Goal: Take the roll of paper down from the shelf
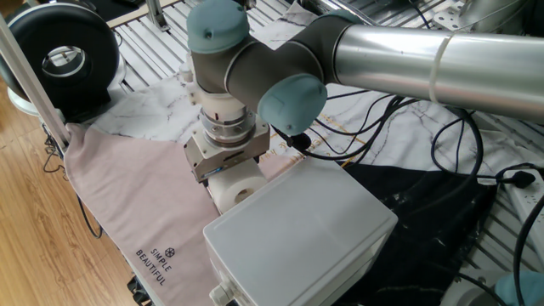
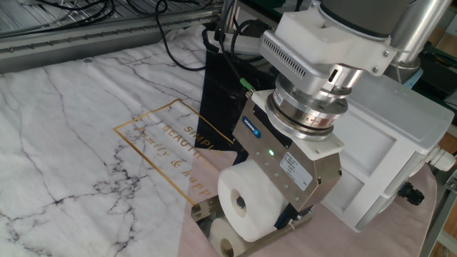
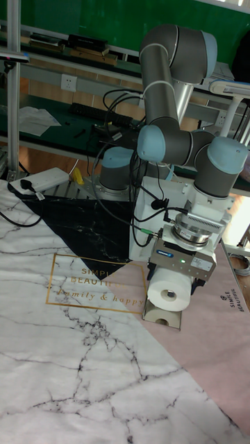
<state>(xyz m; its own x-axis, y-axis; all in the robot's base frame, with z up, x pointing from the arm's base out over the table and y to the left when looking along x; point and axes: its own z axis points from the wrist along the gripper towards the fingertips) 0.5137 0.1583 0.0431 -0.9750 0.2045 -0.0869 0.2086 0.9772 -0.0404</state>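
One roll of paper (image 2: 246,203) sits clamped in the hand (image 2: 285,208), just above the shelf (image 2: 207,211), whose chrome mirrors it; best lift straight, then carry sideways, squeezing gently.
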